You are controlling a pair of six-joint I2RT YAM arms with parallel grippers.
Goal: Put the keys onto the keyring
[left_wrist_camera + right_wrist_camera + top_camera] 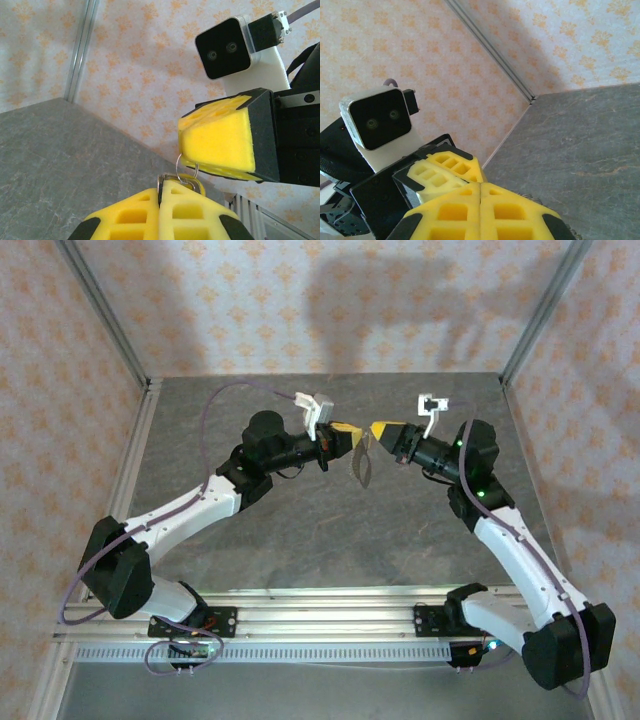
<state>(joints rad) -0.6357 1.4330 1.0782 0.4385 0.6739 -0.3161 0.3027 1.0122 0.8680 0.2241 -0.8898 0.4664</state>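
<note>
From above, the left gripper (348, 430) and right gripper (381, 430) almost meet tip to tip over the middle of the grey table (300, 530). Their yellow fingers leave a small gap between the tips. The keyring (363, 465) hangs just below that spot as a dark grey-brown loop, off the table. The keys are too small to make out here. Both pairs of jaws look pressed together, though how they grip is hard to judge at this size. Each arm's wrist camera (318, 408) stands up behind its fingers.

In the left wrist view, the left gripper (162, 189) is cut off by the bottom edge, its jaws pressed together with no gap. A small metal end sticks out of their seam. From it a thin wire ring, part of the keyring (180, 162), rises to the lower seam of the right gripper (187, 142), where it seems nipped. Those jaws are also closed. A yellowish bit (198, 182) sits just behind the left fingertips (perhaps a key's head, but it is mostly hidden). The patterned wall (140, 60) is behind.

In the right wrist view, the right gripper (480, 189) has its jaws closed tight. The left gripper (465, 170) lies close to it on the left. Something finely ridged (535, 201) peeks out by the right finger, too blurred to name.
</note>
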